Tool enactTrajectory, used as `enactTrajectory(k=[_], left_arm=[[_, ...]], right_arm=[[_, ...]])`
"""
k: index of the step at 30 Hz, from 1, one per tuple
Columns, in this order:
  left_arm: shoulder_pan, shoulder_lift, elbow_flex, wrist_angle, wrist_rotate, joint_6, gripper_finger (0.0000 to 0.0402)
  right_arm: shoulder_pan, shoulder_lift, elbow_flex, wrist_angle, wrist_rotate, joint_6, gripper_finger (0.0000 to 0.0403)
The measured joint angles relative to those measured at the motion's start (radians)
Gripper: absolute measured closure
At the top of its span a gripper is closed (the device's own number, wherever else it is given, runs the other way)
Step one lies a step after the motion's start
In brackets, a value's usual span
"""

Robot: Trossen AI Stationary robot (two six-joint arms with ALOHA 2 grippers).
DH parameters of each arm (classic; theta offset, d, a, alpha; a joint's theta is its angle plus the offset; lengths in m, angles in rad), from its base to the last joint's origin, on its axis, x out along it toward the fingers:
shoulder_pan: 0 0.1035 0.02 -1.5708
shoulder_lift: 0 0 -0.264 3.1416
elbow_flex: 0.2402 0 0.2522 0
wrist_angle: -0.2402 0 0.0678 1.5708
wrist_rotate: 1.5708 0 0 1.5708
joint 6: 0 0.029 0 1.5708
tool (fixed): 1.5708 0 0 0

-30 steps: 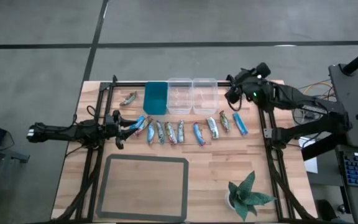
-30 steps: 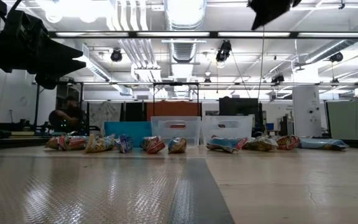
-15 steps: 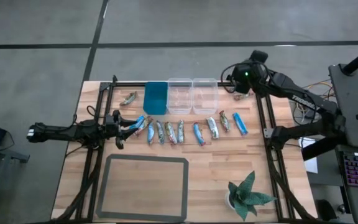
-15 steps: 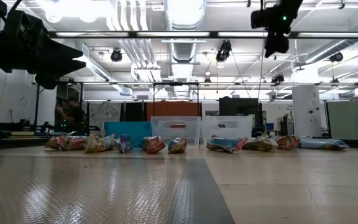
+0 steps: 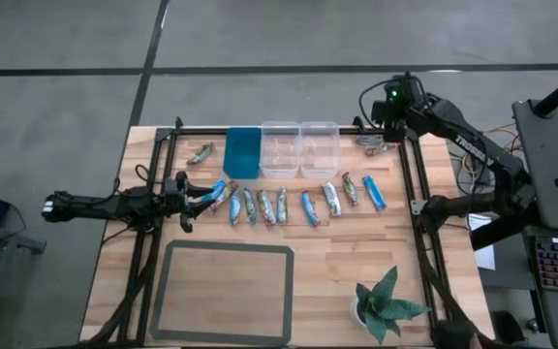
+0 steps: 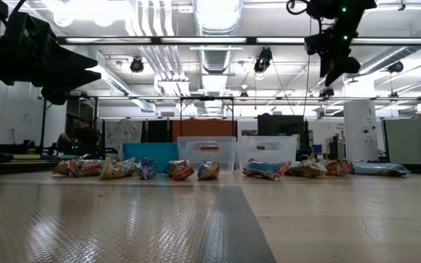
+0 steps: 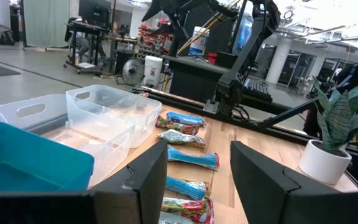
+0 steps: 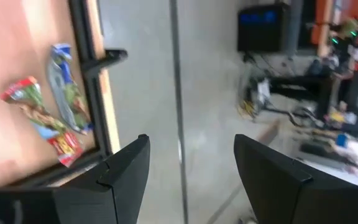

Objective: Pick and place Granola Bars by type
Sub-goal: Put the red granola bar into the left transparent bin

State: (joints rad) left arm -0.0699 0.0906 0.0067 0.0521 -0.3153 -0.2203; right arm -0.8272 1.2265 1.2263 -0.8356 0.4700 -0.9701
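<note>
Several granola bars lie flat in a row across the table's middle [image 5: 282,205], blue, greenish-silver and reddish, also seen in the low view [image 6: 177,169]. One more bar [image 5: 200,153] lies left of the teal bin. Two bars [image 5: 369,142] lie at the far right corner; the right wrist view shows them as a reddish one [image 8: 33,102] and a silvery one [image 8: 67,87]. My left gripper [image 5: 201,197] is open and level at the row's left end, its fingers well above the nearest bars [image 7: 188,185]. My right gripper [image 5: 381,124] is open, high above the far right corner [image 6: 335,69].
A teal bin [image 5: 242,152] and two clear bins [image 5: 280,148] [image 5: 320,147] stand at the far edge behind the row. A dark-framed grey mat [image 5: 226,291] lies near the front edge, with a potted plant [image 5: 386,302] to its right. Black frame rails [image 5: 415,204] run along the table's sides.
My right gripper has swung from above the right end of the row toward the table's far right corner and turned; its wrist view now looks past the table edge. In the low view it has come lower and moved rightward. The left arm has kept still.
</note>
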Motion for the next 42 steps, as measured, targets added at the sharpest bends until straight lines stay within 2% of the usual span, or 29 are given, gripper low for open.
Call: enactTrajectory(k=[5,13,22,30,37,42], left_arm=[[0.000,0.000,0.000,0.000,0.000,0.000,0.0243],[0.000,0.000,0.000,0.000,0.000,0.000,0.0243],[0.000,0.000,0.000,0.000,0.000,0.000,0.0243],[0.000,0.000,0.000,0.000,0.000,0.000,0.0243],[0.000,0.000,0.000,0.000,0.000,0.000,0.0243],[0.000,0.000,0.000,0.000,0.000,0.000,0.0243]], right_arm=[[0.002,0.027,0.000,-0.024,-0.004,0.073,0.0179],[0.003,0.099,0.000,-0.162,-0.001,0.079,0.0179],[0.002,0.233,0.000,-0.194,-0.001,0.172,0.0179],[0.002,0.338,-0.004,-0.204,0.000,0.172,0.0179],[0.002,0.359,-0.070,-0.210,0.001,0.118,0.0179],[0.014,0.308,-0.130,-0.205,0.007,0.085,0.0179]])
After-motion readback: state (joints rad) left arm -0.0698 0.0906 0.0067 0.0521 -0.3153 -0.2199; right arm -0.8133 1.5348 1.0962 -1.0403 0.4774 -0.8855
